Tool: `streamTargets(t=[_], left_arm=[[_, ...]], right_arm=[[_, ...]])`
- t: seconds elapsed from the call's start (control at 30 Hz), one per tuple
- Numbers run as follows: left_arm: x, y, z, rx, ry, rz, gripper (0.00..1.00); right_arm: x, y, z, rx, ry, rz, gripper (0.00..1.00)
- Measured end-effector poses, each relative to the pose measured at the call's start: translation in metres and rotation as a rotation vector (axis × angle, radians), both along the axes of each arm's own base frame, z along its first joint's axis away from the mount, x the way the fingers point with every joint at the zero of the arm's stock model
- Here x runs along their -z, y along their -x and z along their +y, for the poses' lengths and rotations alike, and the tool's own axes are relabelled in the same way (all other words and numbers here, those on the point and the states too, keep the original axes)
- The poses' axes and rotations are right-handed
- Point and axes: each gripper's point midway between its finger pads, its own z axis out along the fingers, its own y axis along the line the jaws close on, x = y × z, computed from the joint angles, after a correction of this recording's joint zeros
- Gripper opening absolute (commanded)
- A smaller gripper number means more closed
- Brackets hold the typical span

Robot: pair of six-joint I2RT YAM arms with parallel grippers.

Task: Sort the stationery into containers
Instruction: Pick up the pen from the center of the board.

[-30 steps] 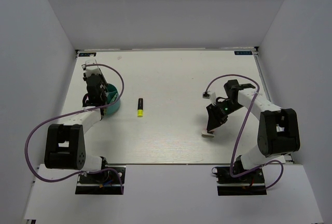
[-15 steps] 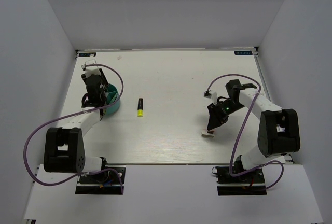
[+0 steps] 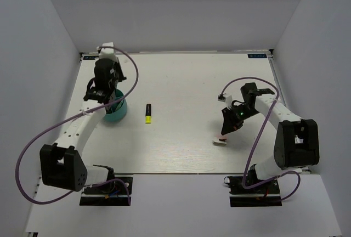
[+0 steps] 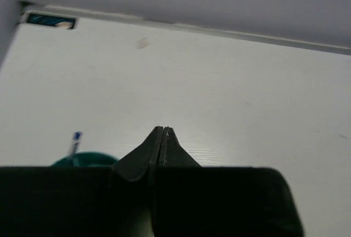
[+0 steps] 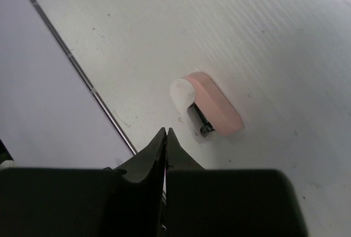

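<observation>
Now your right pincer [image 5: 165, 133] hangs closed, empty, near the pink-and-white block [image 5: 211, 108], probably lining up a grasp; your left pincer [image 4: 162, 131], closed too, sits above the teal holder [image 3: 118, 114]

holder [image 3: 117, 116] left | marker [image 3: 148, 114] just right of it | block [image 3: 220, 140] far right

A white table [image 3: 181, 83] sits inside a plain white enclosure, bounded by a back wall [image 3: 175, 12], a left wall [image 3: 33, 83] and a right wall [image 3: 318, 56]. Small blue labels mark its far left corner [image 3: 90, 57] and far right corner [image 3: 256, 56]. A faint brownish smudge [image 4: 143, 43] lies near the far edge, and a thin dark seam [image 5: 71, 61] runs along the table's near edge.
</observation>
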Motion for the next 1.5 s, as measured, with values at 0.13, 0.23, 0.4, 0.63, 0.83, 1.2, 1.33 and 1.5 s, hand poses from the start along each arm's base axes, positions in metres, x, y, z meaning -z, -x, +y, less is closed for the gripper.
streamTargets(t=[0.13, 0.23, 0.4, 0.63, 0.83, 1.2, 1.33, 1.5], left_arm=[[-0.038, -0.001, -0.081, 0.253, 0.084, 0.100, 0.77], [-0.007, 0.014, -0.130, 0.395, 0.115, 0.298, 0.83], [0.103, 0.054, -0.150, 0.436, 0.135, 0.738, 0.82], [0.156, 0.096, -0.145, 0.386, 0.122, 0.996, 0.75], [0.163, 0.094, -0.149, 0.375, 0.108, 0.989, 0.70], [0.215, 0.075, -0.133, 0.250, 0.061, 1.035, 0.62], [0.218, 0.067, -0.127, 0.207, 0.047, 1.008, 0.62], [0.221, 0.059, -0.124, 0.179, 0.036, 0.986, 0.62]], right_arm=[[0.005, -0.014, -0.010, 0.093, 0.098, -0.023, 0.41], [0.004, -0.031, -0.020, 0.185, 0.172, -0.079, 0.90], [-0.010, -0.066, -0.035, 0.322, 0.250, -0.245, 0.87], [-0.026, -0.101, -0.048, 0.521, 0.293, -0.353, 0.47], [-0.029, -0.107, -0.048, 0.587, 0.282, -0.346, 0.47], [-0.027, -0.106, -0.047, 0.610, 0.275, -0.329, 0.48], [-0.027, -0.106, -0.047, 0.611, 0.275, -0.329, 0.48], [-0.027, -0.107, -0.047, 0.613, 0.272, -0.332, 0.49]])
